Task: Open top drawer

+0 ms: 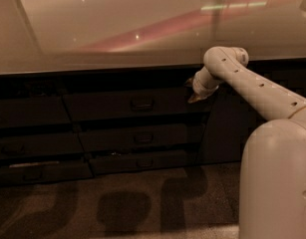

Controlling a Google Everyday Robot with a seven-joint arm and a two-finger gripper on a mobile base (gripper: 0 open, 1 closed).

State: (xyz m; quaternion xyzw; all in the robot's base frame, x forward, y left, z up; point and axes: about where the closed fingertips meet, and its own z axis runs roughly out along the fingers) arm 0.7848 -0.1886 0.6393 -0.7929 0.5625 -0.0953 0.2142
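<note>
The top drawer (107,105) is a dark grey flat front just under the counter edge, with a small dark loop handle (141,103) at its centre. It sits flush with the fronts around it. My gripper (194,96) hangs at the end of the white arm (252,86), at the drawer's right end, to the right of the handle and apart from it. It holds nothing that I can see.
A wide glossy countertop (117,29) overhangs the drawers. Two shallower drawer fronts (142,138) lie below the top one, and more fronts (28,143) stand at the left. A tall dark cabinet door (227,123) is behind the arm. My white base (277,183) fills the lower right.
</note>
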